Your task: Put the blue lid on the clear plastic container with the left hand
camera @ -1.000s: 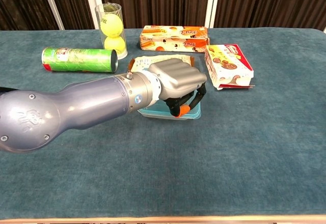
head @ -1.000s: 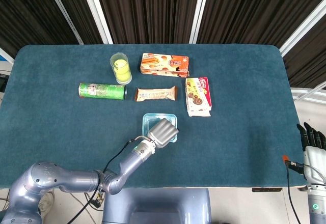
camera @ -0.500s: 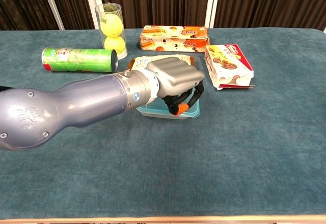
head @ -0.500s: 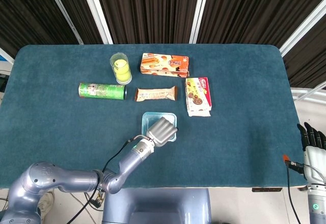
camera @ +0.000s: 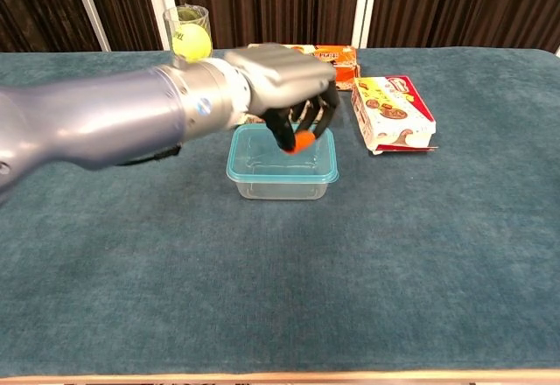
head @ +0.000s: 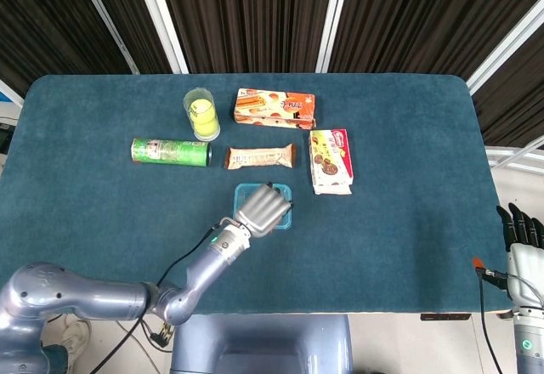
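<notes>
In the head view the left hand (head: 263, 209) covered most of the container (head: 241, 212), leaving only the blue lid (head: 243, 190) edge showing at the left and far sides. The chest view showed what that hid: the hand (camera: 284, 83) hung above the container (camera: 280, 190), apart from it, fingers curled in and holding nothing, while the lid (camera: 262, 177) sat on the container's top. The forearm there blocked the green can and the wrapped bar, and cut off part of the ball tube (camera: 188, 39) and orange box (camera: 341, 55). From the head view these lay plain on the worktop (head: 408, 136): can (head: 170, 151), bar (head: 260, 157) just beyond the container, tube (head: 201, 112), orange box (head: 274, 108), and a red-and-white box (head: 330, 161) to the right, also seen from the chest (camera: 392, 112). The right hand (head: 520, 229) showed only in the head view, off the worktop's corner, fingers straight and empty, partly cut by the frame edge.
</notes>
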Action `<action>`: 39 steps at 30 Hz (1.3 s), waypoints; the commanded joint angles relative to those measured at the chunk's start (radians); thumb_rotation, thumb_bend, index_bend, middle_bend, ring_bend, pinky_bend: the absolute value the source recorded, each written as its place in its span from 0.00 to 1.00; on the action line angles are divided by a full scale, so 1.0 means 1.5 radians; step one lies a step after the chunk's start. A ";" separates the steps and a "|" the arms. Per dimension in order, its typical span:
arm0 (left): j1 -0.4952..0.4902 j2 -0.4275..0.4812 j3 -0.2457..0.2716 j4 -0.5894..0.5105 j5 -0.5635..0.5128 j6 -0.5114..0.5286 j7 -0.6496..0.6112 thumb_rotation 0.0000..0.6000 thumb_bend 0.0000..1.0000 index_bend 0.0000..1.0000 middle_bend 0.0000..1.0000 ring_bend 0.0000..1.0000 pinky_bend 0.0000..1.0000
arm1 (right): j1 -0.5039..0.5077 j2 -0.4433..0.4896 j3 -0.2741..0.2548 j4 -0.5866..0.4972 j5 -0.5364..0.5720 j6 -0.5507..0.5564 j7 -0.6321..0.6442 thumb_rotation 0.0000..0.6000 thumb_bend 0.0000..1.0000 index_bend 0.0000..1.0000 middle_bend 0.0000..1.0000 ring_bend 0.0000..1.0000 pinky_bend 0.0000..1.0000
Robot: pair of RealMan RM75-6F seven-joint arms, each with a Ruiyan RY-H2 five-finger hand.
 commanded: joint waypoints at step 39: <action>0.621 0.312 0.230 -0.063 0.358 0.503 -0.457 1.00 0.30 0.14 0.01 0.00 0.05 | 0.029 -0.002 -0.050 0.084 -0.174 0.014 0.066 1.00 0.29 0.09 0.00 0.00 0.00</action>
